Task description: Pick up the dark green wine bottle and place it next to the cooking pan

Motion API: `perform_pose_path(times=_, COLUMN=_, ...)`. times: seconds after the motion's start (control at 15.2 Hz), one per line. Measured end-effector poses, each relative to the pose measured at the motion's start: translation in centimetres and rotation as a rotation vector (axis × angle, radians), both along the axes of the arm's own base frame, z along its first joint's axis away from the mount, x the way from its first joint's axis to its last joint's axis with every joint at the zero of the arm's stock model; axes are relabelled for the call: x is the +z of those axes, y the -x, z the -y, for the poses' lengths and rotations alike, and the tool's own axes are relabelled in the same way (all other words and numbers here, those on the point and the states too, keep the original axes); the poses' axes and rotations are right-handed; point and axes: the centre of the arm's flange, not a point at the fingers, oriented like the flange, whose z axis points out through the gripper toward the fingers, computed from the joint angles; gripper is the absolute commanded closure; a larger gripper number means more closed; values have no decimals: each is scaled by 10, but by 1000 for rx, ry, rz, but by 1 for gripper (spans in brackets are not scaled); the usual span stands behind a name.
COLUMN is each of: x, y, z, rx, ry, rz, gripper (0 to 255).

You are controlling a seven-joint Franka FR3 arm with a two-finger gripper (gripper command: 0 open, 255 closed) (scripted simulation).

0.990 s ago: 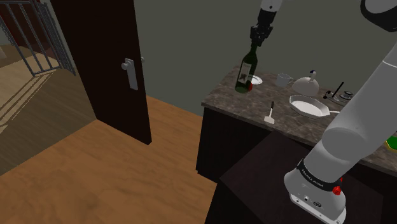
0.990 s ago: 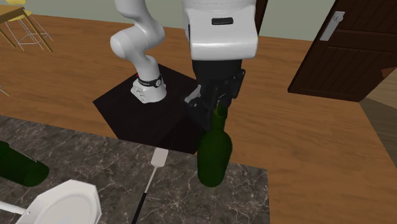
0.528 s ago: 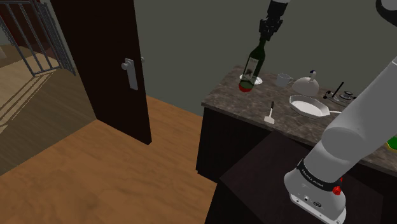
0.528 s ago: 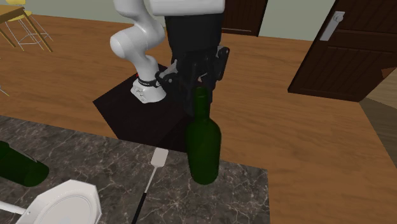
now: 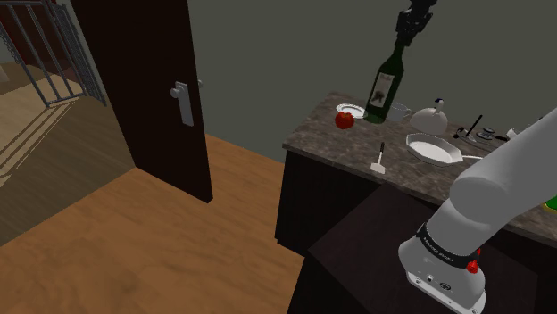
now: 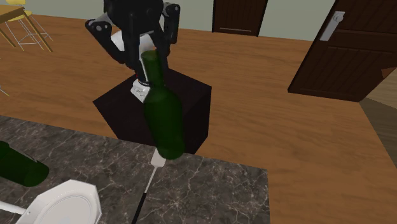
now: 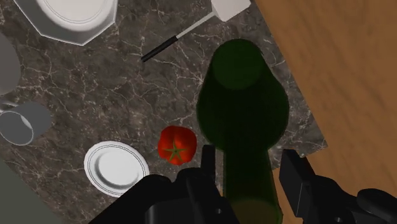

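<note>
Gripper (image 5: 412, 21) jaws pinch the neck of the dark green wine bottle (image 5: 384, 89). Bottle hangs tilted above the marbled surface (image 5: 318, 132); white pan (image 5: 435, 148) sits to its right in the shoulder view.

2 wine bottles (image 5: 383, 89), 1 tomato (image 7: 175, 145), 1 plate (image 7: 116, 167), 1 spatula (image 7: 188, 32), 1 cup (image 7: 22, 124), 1 pan (image 7: 67, 16)

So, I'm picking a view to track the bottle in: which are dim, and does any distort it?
Shoulder view: dim, the bottle nearly black against the grey wall. Second exterior view: brighter, the bottle reads green. Wrist view: evenly lit, but the bottle is foreshortened, its base looming large past the gripper.
</note>
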Motion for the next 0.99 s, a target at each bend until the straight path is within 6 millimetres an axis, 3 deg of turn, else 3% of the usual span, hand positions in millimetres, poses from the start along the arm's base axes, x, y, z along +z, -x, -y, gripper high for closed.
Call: perform_pose_path(times=0.99, x=100, y=164, z=38, rx=0, ry=0, rz=0, gripper=255)
